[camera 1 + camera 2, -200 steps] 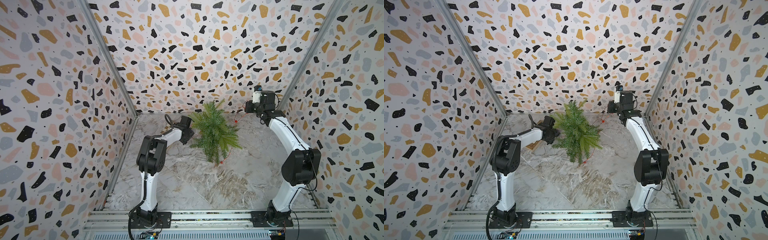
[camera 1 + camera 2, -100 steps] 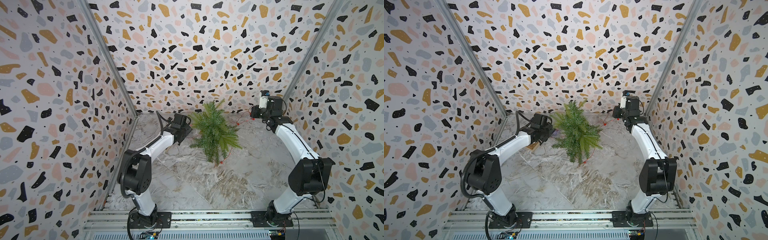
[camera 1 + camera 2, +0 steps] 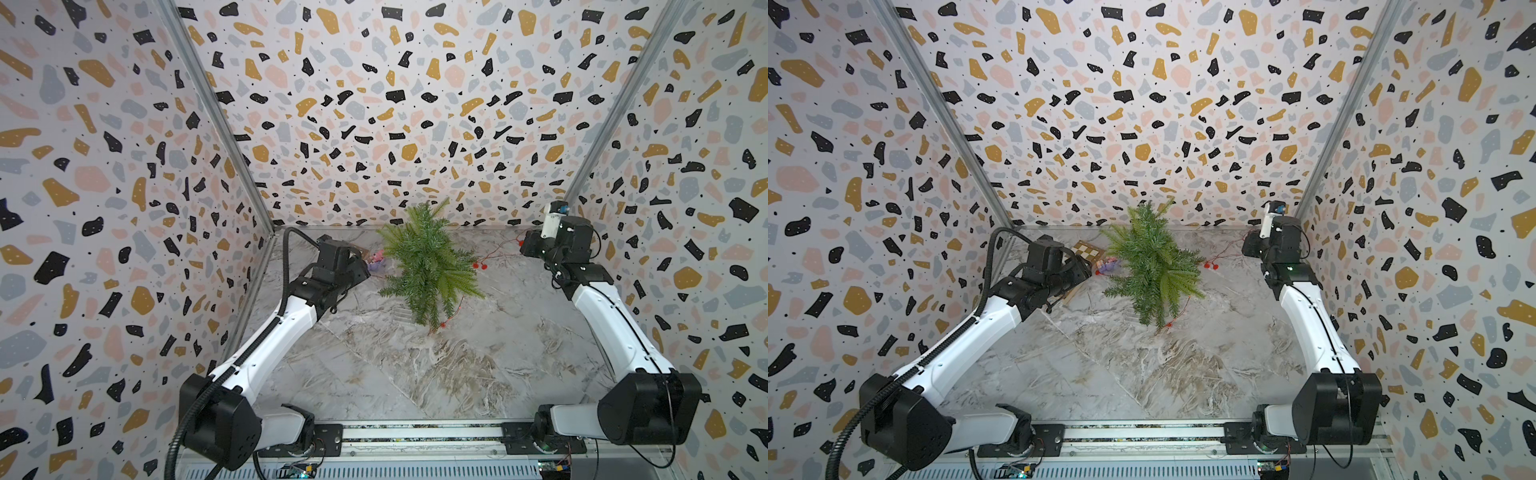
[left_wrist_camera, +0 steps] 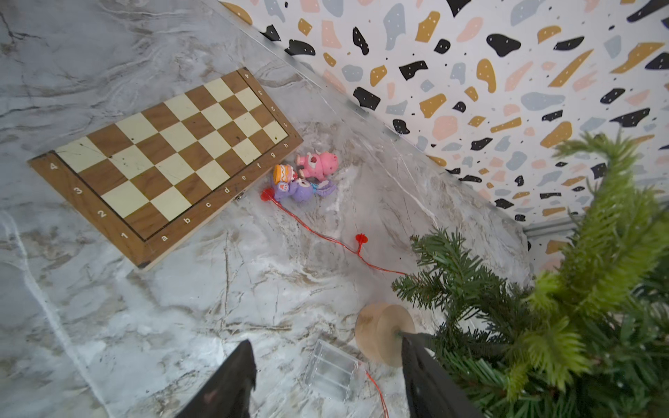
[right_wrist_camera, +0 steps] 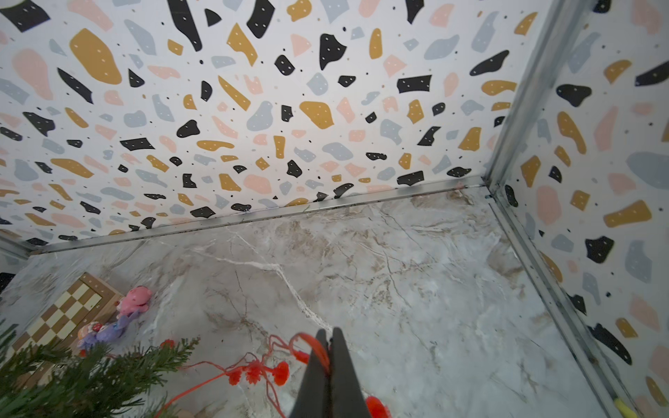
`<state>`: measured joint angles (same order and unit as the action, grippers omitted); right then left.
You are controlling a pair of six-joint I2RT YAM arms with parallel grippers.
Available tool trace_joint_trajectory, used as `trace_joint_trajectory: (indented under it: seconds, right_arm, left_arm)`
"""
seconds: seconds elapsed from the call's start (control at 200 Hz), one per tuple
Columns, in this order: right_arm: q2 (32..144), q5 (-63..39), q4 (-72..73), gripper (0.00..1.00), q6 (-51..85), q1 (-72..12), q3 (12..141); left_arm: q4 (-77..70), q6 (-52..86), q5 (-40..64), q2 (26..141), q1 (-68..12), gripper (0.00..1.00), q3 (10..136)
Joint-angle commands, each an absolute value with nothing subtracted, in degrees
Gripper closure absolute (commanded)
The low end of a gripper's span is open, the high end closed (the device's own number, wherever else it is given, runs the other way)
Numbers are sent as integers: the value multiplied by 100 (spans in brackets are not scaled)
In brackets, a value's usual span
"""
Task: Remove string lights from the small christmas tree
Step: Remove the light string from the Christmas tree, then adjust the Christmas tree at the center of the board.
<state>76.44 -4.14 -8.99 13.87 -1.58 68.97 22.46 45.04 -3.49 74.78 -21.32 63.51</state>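
The right gripper (image 5: 329, 331) has its jaws closed flat on the red wire of the string lights (image 5: 253, 372). The wire is pinched at the tips, with a cluster of bulbs just beside them. In both top views it sits above the table (image 3: 415, 374) near the back right corner. Held that far out, it probably serves to draw the strand off sideways rather than up through the branches.

The left gripper (image 4: 325, 343) has its jaws apart and holds nothing. It hovers by the chessboard, left of a clear plastic box (image 4: 333, 372) from which a red wire leaves, just beside the tan base (image 4: 380, 336) of the small christmas tree (image 3: 424, 266). It is likely there to steady the tree against the pull or to take up the box; which cannot be told.

The tree stands close to the back edge, about mid-width. The lights are only partly off:
- One run spans from the tree's right side to the right gripper.
- A red bulb shows at the front-most branch tips.
- Another run lies on the table from the base toward the pink-purple toy (image 4: 307, 177) beside the chessboard (image 4: 166, 163).

Risk: wire snagged in the needles could tip the tree.
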Motion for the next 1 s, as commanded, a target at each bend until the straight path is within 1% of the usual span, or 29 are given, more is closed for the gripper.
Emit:
trace_joint_trajectory:
  seconds: [0.0,0.09,0.2,0.225,0.366,0.526,0.651,0.781,0.991]
  right_arm:
    - [7501,-88,-920,100,1433,-173,6837]
    - [7485,-11,-979,100,1424,-59,6793]
    - [7460,138,-1087,100,1424,13,6836]
    - [7446,207,-1106,100,1424,25,6840]
    - [7372,247,-1081,100,1395,39,6844]
    - [7457,-107,-1069,100,1422,18,6878]
    - [7497,-124,-1027,100,1432,-39,6873]
    - [7542,-185,-1002,100,1434,-102,6865]
    - [7549,-185,-967,100,1438,-216,6847]
  left_arm:
    - [2349,4358,-4,7518,-2123,37,6076]
    - [2051,4615,268,7691,-2119,38,5889]
    - [2041,4964,39,8170,-2192,39,5972]
    - [2041,5227,5,8311,-2190,39,6013]
    - [2014,5715,-285,9152,-2191,38,6480]
    - [1901,5930,-375,10195,-2175,43,7151]
    - [1604,5825,-305,10812,-2173,45,7609]
    - [1521,6044,-357,11288,-2181,41,7965]
    - [2022,6741,-620,11867,-2190,43,8436]
